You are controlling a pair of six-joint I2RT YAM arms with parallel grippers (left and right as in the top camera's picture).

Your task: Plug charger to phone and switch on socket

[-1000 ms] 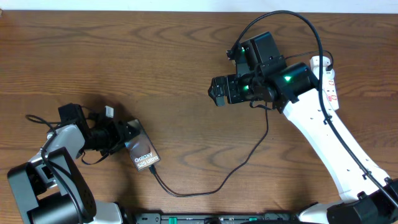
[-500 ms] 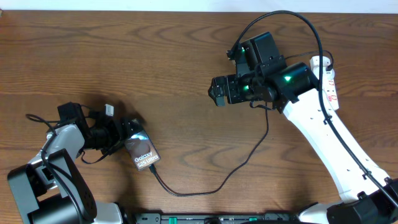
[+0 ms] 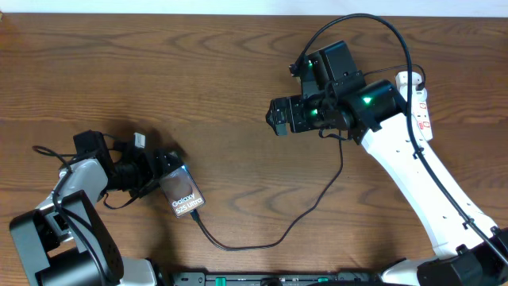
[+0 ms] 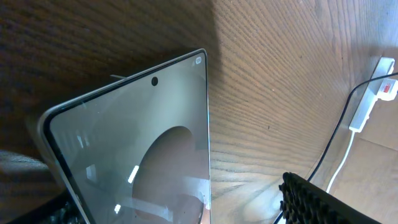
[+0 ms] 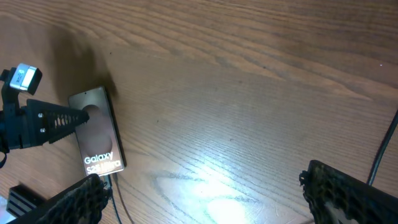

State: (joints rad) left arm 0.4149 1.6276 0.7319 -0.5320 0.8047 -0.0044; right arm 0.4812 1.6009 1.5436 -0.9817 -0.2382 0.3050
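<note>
The bronze-brown phone lies on the wooden table at the lower left, "Galaxy" lettering up. It also shows in the right wrist view. The thin black charger cable meets the phone's lower end and loops right toward the white socket strip, which is partly hidden by the right arm. My left gripper is open at the phone's top end. The phone's glass face fills the left wrist view between the fingers, and the right finger stands apart from the phone's edge. My right gripper hovers open and empty.
The socket strip with its red marking and white cord shows far off in the left wrist view. Thicker black robot cables arc over the right arm. Both arm bases stand at the table's front edge.
My left gripper has shifted slightly right onto the phone's top end, and the phone's face now catches light there. The right arm has not moved.
</note>
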